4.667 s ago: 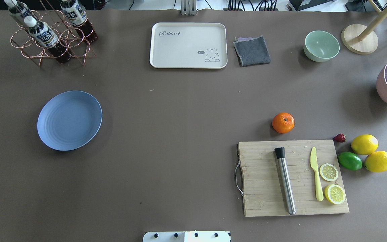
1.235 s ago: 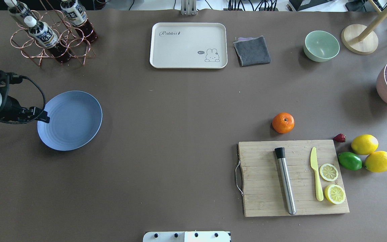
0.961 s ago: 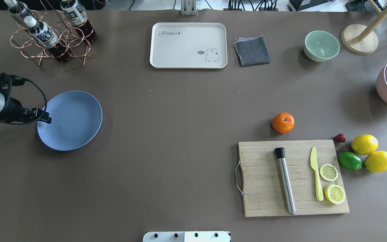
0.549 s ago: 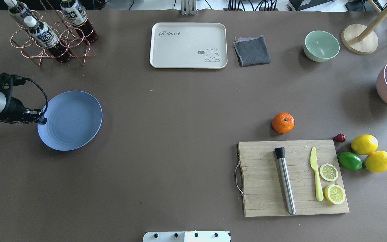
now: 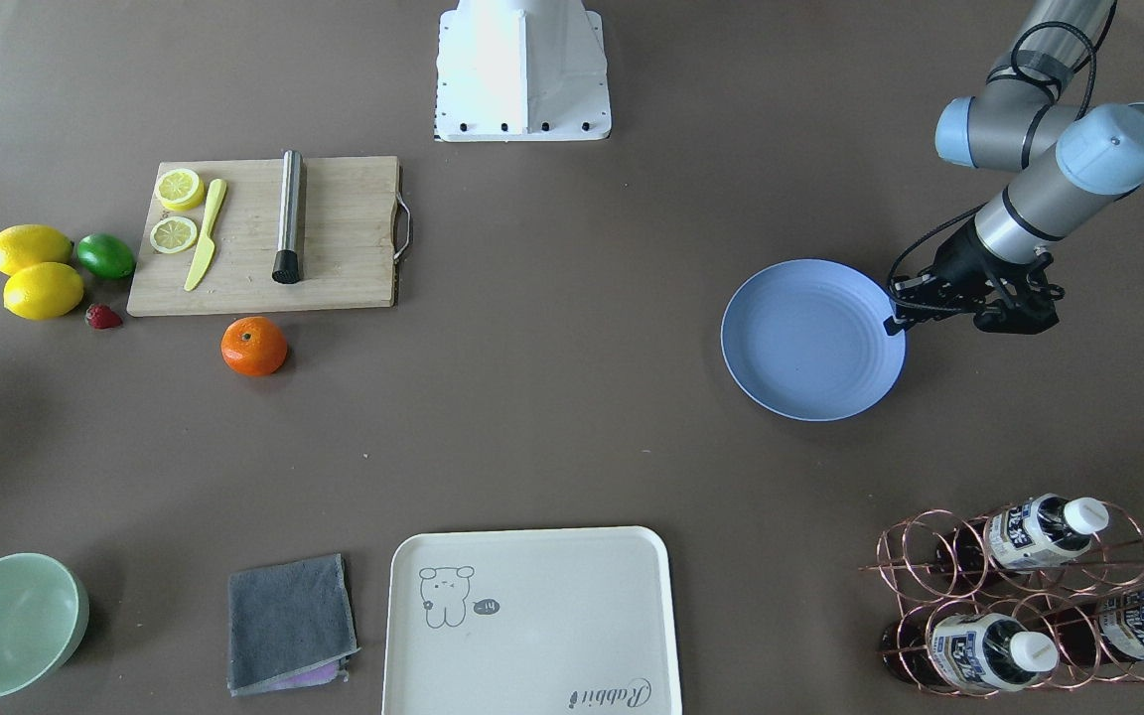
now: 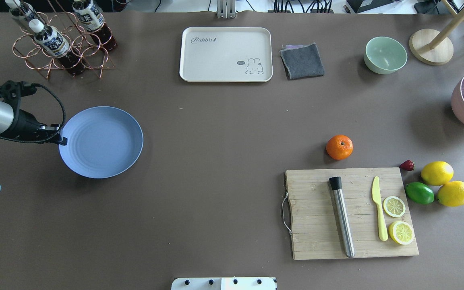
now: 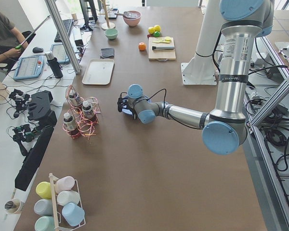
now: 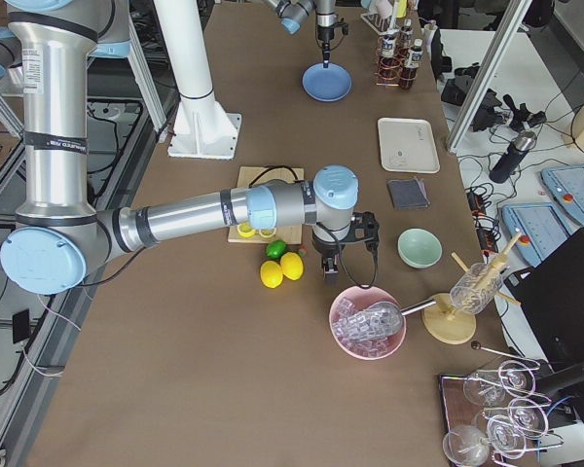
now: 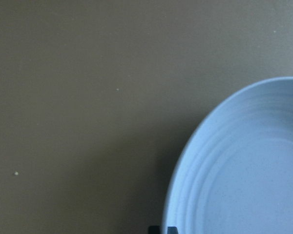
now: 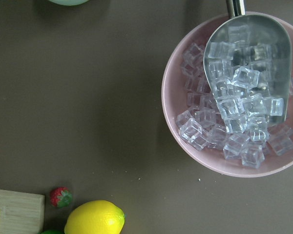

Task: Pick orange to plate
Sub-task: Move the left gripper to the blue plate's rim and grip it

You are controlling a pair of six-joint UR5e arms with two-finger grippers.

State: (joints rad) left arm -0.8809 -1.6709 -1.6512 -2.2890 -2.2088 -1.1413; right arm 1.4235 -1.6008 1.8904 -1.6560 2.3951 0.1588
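The orange (image 6: 339,147) rests on the brown table just beyond the wooden cutting board (image 6: 316,217), far right of the plate; it also shows in the front view as the orange (image 5: 254,346). The blue plate (image 6: 101,141) is held above the table at the left. My left gripper (image 6: 61,141) sits at the plate's left rim, shut on the edge. In the left wrist view the plate (image 9: 244,170) fills the lower right. My right gripper (image 8: 329,270) hovers near the pink ice bowl (image 8: 368,321), beyond the lemons; whether it is open or shut cannot be told.
Two lemons (image 6: 437,172), a lime (image 6: 419,193) and a strawberry (image 6: 407,165) lie right of the board, which holds a steel muddler, a yellow knife and lemon slices. A cream tray (image 6: 226,54), grey cloth (image 6: 302,60), green bowl (image 6: 385,54) and bottle rack (image 6: 61,40) line the far edge.
The left arm came in from the left, closed on the plate's rim, and in the last half second the plate rose and moved right with it. The orange stayed put.
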